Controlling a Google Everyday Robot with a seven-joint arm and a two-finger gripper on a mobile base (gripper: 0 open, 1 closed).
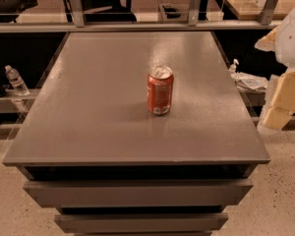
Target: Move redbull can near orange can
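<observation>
Orange can [160,90] is standing upright near the middle of the grey bench [88,122], its silver top showing. Well right of the can, beyond the bench edge, the hand [284,98] is hanging; it is fully open. Far left of the can, a water bottle [16,80] is sitting on a low shelf.

An orange can [160,90] is seen standing upright near the middle of the grey surface [88,107], its silver top facing up and a small white patch showing near its base. The tool [284,101] is seen at the right edge of the view, beyond the surface's right side and well apart from the can. Drawer fronts [137,193] are stacked below the surface, and a clear water bottle [15,80] is set on a low shelf to the left.
</observation>
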